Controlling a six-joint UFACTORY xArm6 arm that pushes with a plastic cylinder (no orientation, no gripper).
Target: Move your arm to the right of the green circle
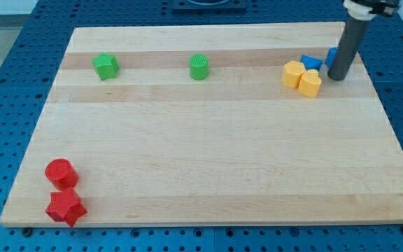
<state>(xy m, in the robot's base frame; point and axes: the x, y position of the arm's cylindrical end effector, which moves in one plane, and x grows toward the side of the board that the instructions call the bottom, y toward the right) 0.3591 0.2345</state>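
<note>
The green circle (199, 67) stands upright near the view's top, left of centre on the wooden board (208, 154). My tip (338, 75) is at the view's top right, far to the right of the green circle. It sits just right of a cluster of a yellow hexagon (294, 73), a yellow heart-like block (310, 83) and a blue block (310, 62). Another blue block (331, 55) is partly hidden behind the rod.
A green star (105, 66) lies at the view's top left. A red circle (61, 173) and a red star (66, 207) lie at the view's bottom left. The board's right edge is close to my tip.
</note>
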